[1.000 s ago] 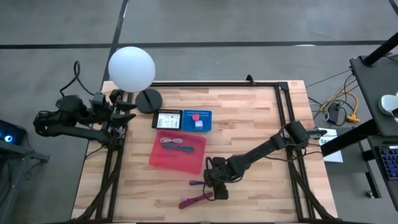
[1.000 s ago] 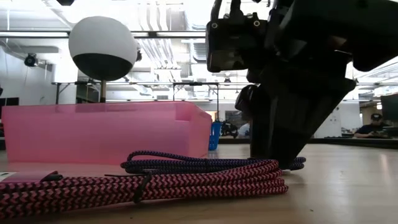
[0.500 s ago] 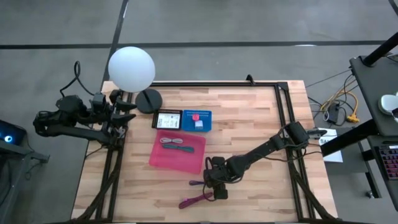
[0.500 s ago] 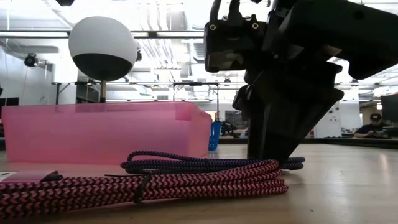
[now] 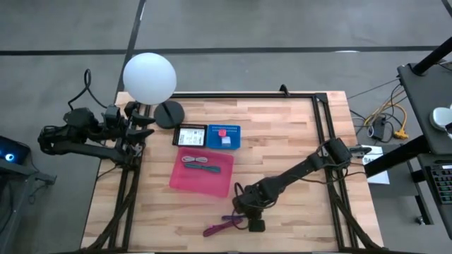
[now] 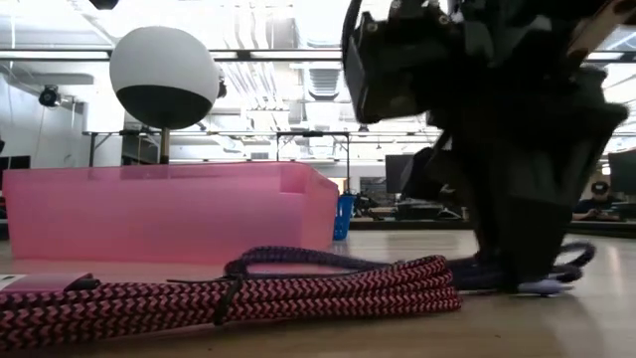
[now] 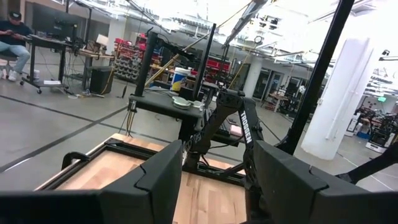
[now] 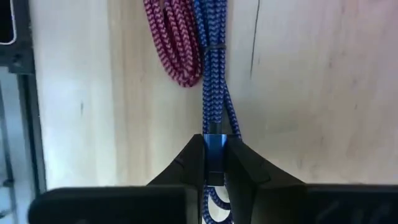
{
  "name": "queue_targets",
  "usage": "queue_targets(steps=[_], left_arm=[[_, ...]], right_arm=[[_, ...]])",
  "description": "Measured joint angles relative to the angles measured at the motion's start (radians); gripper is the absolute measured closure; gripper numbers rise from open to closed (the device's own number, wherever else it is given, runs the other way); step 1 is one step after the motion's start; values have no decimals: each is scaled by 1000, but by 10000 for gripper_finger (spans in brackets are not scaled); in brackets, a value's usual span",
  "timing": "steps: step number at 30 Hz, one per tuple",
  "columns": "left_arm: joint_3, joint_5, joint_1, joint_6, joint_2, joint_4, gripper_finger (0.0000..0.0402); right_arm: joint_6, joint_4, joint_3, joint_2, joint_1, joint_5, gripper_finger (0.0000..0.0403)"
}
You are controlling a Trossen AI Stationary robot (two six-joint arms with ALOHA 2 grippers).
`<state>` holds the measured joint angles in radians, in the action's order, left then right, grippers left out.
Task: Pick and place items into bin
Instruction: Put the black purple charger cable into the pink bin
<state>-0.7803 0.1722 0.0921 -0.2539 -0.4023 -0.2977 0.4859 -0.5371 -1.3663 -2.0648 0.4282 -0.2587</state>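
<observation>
The wooden worktop [image 5: 282, 141] carries everything. On it the pink bin [image 5: 201, 171] sits near the middle, already holding a teal cord [image 5: 198, 164], with two small trays beyond it: a black-and-white one [image 5: 190, 135] and a blue one [image 5: 224, 136] with tiny bits inside.

My right claw [image 8: 214, 163] is down at the worktop's near edge, just past the bin's corner, pinched shut on the blue-purple cord [image 8: 213, 81] (the fingers meet around a strand with almost no gap). My left claw [image 7: 214, 180] waits off the worktop's far-left side, fingers partly open and holding nothing.

What could go wrong, as I judge it: I have only one narrow part of the bundle between my fingers, so a quick lift may let the smooth braid slide out. The magenta cord [image 6: 229, 298] lies right alongside, touching the blue-purple one, and the two may snag, so I could drag the wrong cord up or drop both short of the bin. A dangling loop may also catch the bin's wall on the way over.

The blue-purple cord is a thin braided coil, folded into long loops and cinched by a small dark tie [image 8: 212, 47]; limp, light and likely to swing.
</observation>
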Motion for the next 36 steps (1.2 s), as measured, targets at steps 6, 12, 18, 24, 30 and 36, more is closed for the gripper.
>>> queue_targets(steps=[6,12,18,24,30,36], left_arm=[[0,0,0,0,0,-1,219],[0,0,0,0,0,-6,219],[0,0,0,0,0,-6,219],[0,0,0,0,1,-6,219],[0,0,0,0,4,-6,219],[0,0,0,0,5,-6,219]], right_arm=[[56,-8,1,73,-1,1,376],[72,-6,-18,156,-9,41,376],[93,-3,-93,185,-49,177,376],[91,9,-170,174,-134,236,376],[110,86,-212,170,-228,236,376],[167,241,-211,164,-313,186,376]])
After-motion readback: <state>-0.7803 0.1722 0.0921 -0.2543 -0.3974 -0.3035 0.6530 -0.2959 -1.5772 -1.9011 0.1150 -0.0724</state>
